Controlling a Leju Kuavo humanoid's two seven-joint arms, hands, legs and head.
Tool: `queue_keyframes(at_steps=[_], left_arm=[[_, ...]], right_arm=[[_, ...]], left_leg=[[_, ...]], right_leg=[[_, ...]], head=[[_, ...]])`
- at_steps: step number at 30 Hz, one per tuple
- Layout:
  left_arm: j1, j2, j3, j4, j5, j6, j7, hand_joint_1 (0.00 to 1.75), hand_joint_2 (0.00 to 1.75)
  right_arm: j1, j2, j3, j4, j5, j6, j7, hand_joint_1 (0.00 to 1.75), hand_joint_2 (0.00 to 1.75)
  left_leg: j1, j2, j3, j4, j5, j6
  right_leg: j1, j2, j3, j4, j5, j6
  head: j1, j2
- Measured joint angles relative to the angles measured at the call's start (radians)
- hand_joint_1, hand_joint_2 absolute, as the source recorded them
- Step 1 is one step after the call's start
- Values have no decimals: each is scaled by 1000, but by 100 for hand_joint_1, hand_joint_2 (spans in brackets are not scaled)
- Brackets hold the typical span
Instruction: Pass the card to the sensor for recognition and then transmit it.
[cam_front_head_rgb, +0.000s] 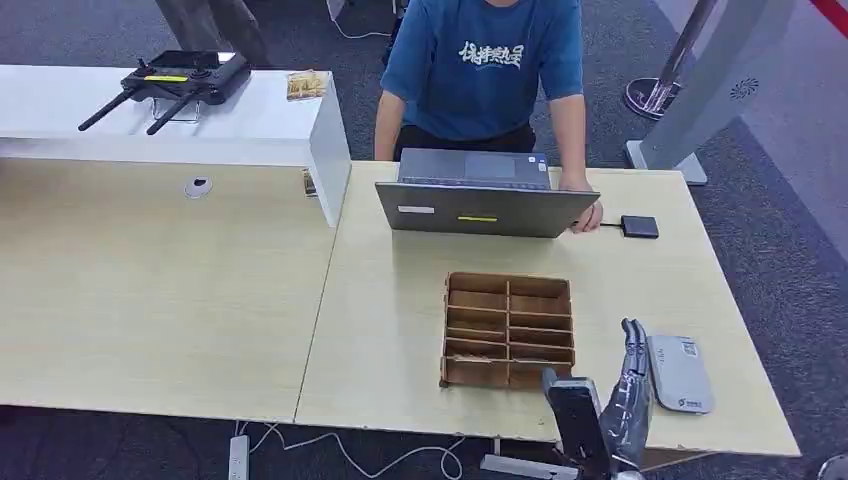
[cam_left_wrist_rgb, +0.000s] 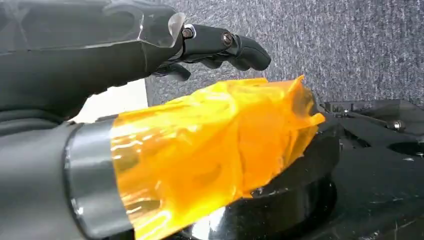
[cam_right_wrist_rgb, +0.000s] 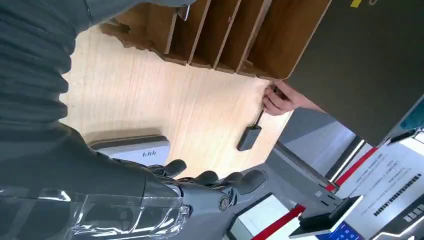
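Beside the table's (cam_front_head_rgb: 400, 330) sensor (cam_front_head_rgb: 678, 373), right hand (cam_front_head_rgb: 630, 385) hovers empty.

Brown wooden organizer (cam_front_head_rgb: 508, 330), grey sensor (cam_front_head_rgb: 678, 373) (pale wood-grain table (cam_front_head_rgb: 400, 320)).

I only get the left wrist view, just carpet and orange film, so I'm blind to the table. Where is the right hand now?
Observer: The right hand is at the near right edge of the table, close beside the grey sensor.
Operator: Is it holding a card?
Observer: The right wrist view shows its fingers apart, with nothing in them.
Operator: What else is there?
Observer: A wooden divider tray lies mid-table. Behind it is a laptop, with a person's hand on it.
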Motion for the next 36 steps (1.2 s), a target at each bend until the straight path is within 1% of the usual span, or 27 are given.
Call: queue_keyframes(at_steps=[8, 10, 11, 17, 20, 23, 26, 29, 30, 32, 34, 36], left_arm=[[-1, 0, 11, 0, 6, -8, 10, 0, 0], [-3, 0, 26, 0, 15, -21, 16, 0, 0], [-5, 0, 37, 0, 18, -30, 22, 0, 0], [-7, 0, 51, 0, 21, -40, 29, 0, 0], [-8, 1, 56, 0, 21, -42, 29, 0, 0], [-9, 2, 60, 0, 22, -47, 31, 0, 0], [-10, 2, 66, 0, 21, -51, 32, 0, 0], [-10, 2, 66, 0, 13, -51, 32, 0, 0], [-10, 2, 66, 0, 7, -51, 31, 0, 0], [-10, 2, 66, 0, -1, -51, 31, 0, 0], [-11, 3, 66, 0, -4, -51, 31, 0, 0], [-11, 3, 66, 0, -5, -51, 31, 0, 0]], right_arm=[[9, 0, -13, -5, 16, -1, 8, 0, 175], [23, 0, -14, -5, 61, -1, 29, 0, 175], [30, -3, -14, -4, 116, -1, 50, 0, 175], [36, -14, -14, -2, 198, -1, 67, 0, 175], [39, -18, -13, 0, 210, -1, 74, 0, 175], [38, -28, 4, 10, 262, -1, 115, 0, 175], [33, -43, 39, 27, 329, -1, 156, 0, 175], [21, -61, 69, 45, 445, -1, 223, 0, 175], [13, -73, 89, 57, 496, -1, 260, 0, 175], [-1, -92, 123, 77, 559, -1, 311, 0, 175], [-12, -107, 150, 95, 581, -1, 335, 0, 175], [-18, -117, 169, 108, 590, -1, 344, 0, 175]], left_leg=[[0, 0, 0, 0, 0, 0], [0, 0, 0, 0, 0, 0], [0, 0, 0, 0, 0, 0], [0, 0, 0, 0, 0, 0], [0, 0, 0, 0, 0, 0], [0, 0, 0, 0, 0, 0], [0, 0, 0, 0, 0, 0], [0, 0, 0, 0, 0, 0], [0, 0, 0, 0, 0, 0], [0, 0, 0, 0, 0, 0], [0, 0, 0, 0, 0, 0], [0, 0, 0, 0, 0, 0]], right_leg=[[0, 0, 0, 0, 0, 0], [0, 0, 0, 0, 0, 0], [0, 0, 0, 0, 0, 0], [0, 0, 0, 0, 0, 0], [0, 0, 0, 0, 0, 0], [0, 0, 0, 0, 0, 0], [0, 0, 0, 0, 0, 0], [0, 0, 0, 0, 0, 0], [0, 0, 0, 0, 0, 0], [0, 0, 0, 0, 0, 0], [0, 0, 0, 0, 0, 0], [0, 0, 0, 0, 0, 0]], head=[[0, 0], [0, 0], [0, 0], [0, 0], [0, 0], [0, 0], [0, 0], [0, 0], [0, 0], [0, 0], [0, 0], [0, 0]])
